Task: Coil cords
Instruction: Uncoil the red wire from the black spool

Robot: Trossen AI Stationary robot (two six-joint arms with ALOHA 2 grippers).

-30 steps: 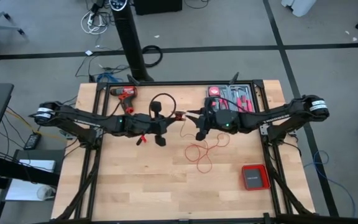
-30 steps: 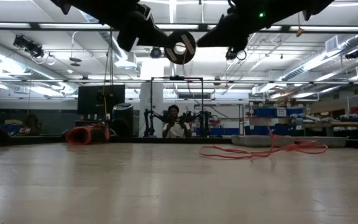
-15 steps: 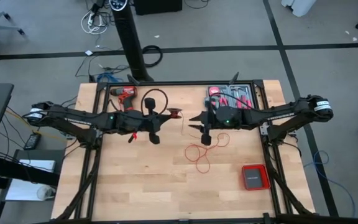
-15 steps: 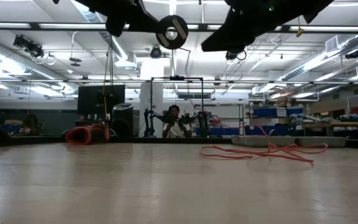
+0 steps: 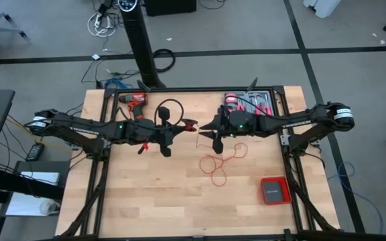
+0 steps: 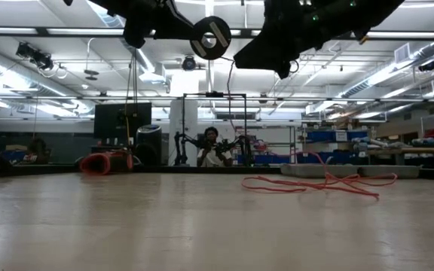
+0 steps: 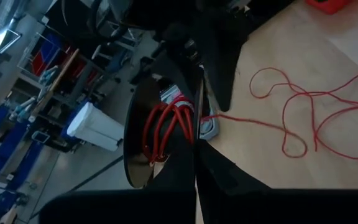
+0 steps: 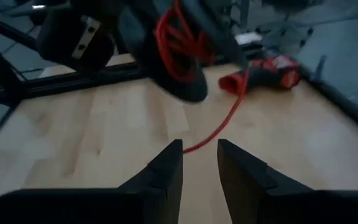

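A thin red cord is partly wound on a small black spool (image 5: 190, 124), which hangs above the table's middle in my left gripper (image 5: 182, 126). The windings (image 7: 166, 130) show red between the spool's dark discs. From the spool the cord drops to the table, and the rest of it lies there in loose loops (image 5: 214, 164) (image 6: 315, 182). My right gripper (image 5: 206, 128) stands open just right of the spool, also above the table. The trailing cord (image 8: 219, 127) runs down past its fingertips (image 8: 174, 155); whether they touch it, I cannot tell. My left gripper holds the black spool between its two fingers, at the spool's near rim (image 7: 166, 169); the dark fingers hide the exact spot. They reach in nearly level from the table's left. The spool is lifted clear, one disc (image 6: 211, 38) facing the table's near edge, the cord trailing slack.
A red-and-black drill (image 5: 134, 100) lies at the far left of the table. A tray of tools (image 5: 250, 102) sits at the far right. A flat red box (image 5: 273, 191) lies near the right front. Bare wood spreads across the near half.
My left gripper has drawn back a little toward the table's left edge and risen slightly, carrying the spool along. My right gripper has rolled about its own axis and edged toward the spool. The loose cord on the table has shifted slightly.
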